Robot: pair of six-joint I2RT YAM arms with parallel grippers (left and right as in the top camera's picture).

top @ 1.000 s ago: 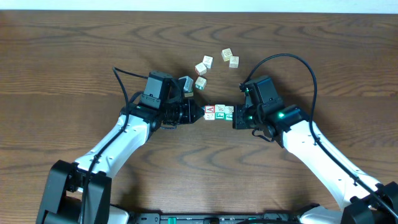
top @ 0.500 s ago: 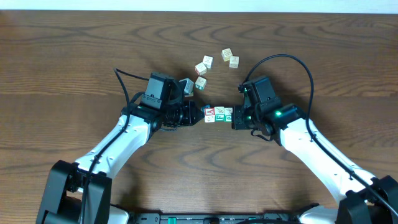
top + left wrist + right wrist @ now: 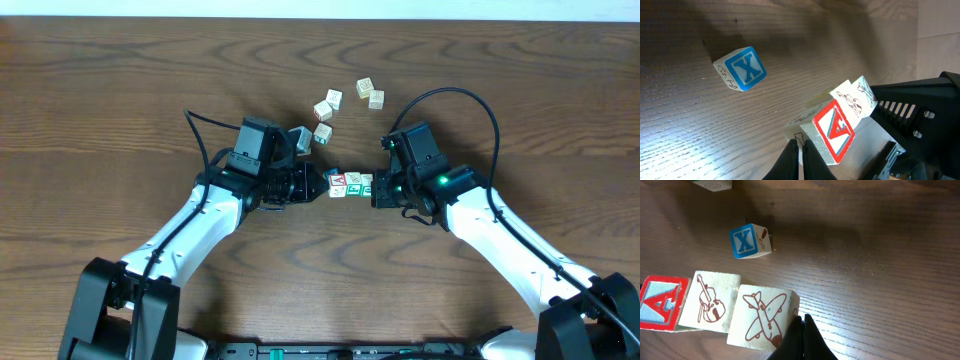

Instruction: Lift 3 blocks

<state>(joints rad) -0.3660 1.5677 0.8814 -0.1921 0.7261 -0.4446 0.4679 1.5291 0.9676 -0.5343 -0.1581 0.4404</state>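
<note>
Right, both sets of jaws are pinched closed: my left gripper [image 3: 799, 155] butts the red-faced wooden "A" cube [image 3: 832, 131], my right gripper [image 3: 801, 327] the cream wooden aeroplane cube [image 3: 762, 315] (cream violin cube [image 3: 707, 302] sandwiched between), mid-table; lift-off I can't judge.

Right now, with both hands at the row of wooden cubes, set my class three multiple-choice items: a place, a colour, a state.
1. Which cube is mid-row?
A. red-faced wooden A cube
B. cream wooden violin cube
C. cream wooden aeroplane cube
2. The loose wooden X cube has a face that is:
A. green
B. blue
C. yellow
3. The right hand is:
A. wide open
B. shut
C. out of view

Answers:
1 B, it sits between the A and aeroplane cubes.
2 B, a blue X framed in blue.
3 B, its fingers meet in a point at the aeroplane cube's end.
</note>
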